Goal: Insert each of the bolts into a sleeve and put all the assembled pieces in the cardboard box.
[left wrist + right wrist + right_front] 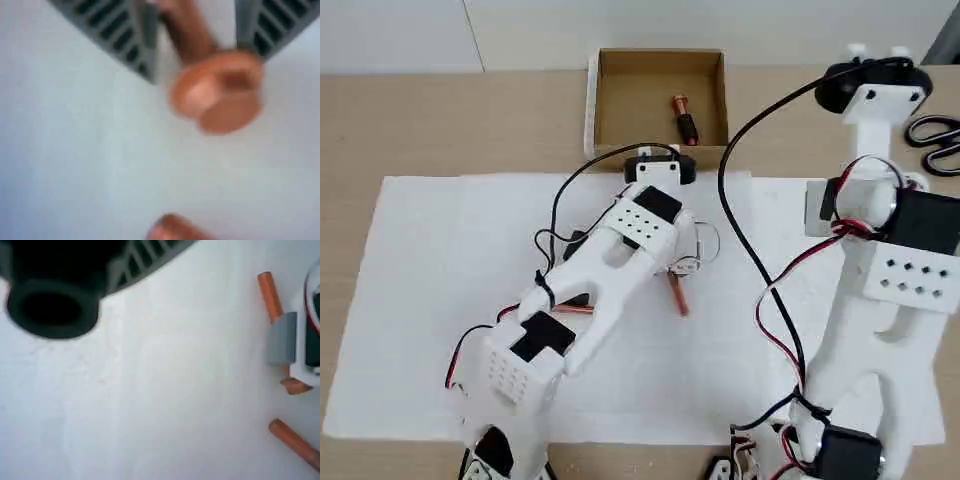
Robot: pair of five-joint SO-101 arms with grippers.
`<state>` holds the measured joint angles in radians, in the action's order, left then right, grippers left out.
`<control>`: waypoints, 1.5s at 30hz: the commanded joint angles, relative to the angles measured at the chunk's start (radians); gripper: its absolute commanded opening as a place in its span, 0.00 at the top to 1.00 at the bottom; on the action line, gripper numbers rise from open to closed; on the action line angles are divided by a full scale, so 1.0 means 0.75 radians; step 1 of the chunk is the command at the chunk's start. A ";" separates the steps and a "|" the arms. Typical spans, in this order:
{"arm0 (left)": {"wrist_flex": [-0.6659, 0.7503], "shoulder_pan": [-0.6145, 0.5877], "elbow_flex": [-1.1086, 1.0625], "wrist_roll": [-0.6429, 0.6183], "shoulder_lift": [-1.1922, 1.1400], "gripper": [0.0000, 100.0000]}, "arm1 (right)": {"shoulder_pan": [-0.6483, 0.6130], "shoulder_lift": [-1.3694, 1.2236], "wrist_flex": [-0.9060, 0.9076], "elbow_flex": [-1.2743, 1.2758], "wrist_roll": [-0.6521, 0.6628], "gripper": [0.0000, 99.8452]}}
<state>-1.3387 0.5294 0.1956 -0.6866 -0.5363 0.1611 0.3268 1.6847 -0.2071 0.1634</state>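
My left gripper [200, 50] is open around a copper bolt [220, 95], its shank between the two grey ribbed fingers and its round head just above the white sheet. From above, this gripper [678, 268] and bolt [678, 295] sit mid-table, in front of the cardboard box [595, 100]. One assembled bolt-and-sleeve piece [683, 117] lies in the box. A loose bolt [295, 440] lies close to the one between the fingers; its end also pokes into the left wrist view as a copper tip [170, 231]. My right gripper [75, 275] is shut on a black sleeve [50, 307], open end showing.
A white sheet [440, 300] covers most of the wooden table. Scissors [935, 140] lie at the right edge. The right arm [880, 300] rises tall along the right side, and a black cable [740, 220] hangs between the arms.
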 commanded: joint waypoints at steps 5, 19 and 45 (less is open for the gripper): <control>0.008 -0.006 0.042 0.006 0.010 0.94 | 0.011 0.052 -0.026 -0.006 0.008 1.00; 0.006 -0.004 0.046 0.090 0.025 0.99 | 0.011 0.052 -0.026 -0.006 0.008 1.00; -0.552 -0.198 0.956 0.297 0.229 0.99 | -0.202 0.891 -0.064 0.323 0.008 1.00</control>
<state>-1.7346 0.3667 0.8677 -0.4733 -0.4764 0.0430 0.8562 1.6724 -0.0583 0.1634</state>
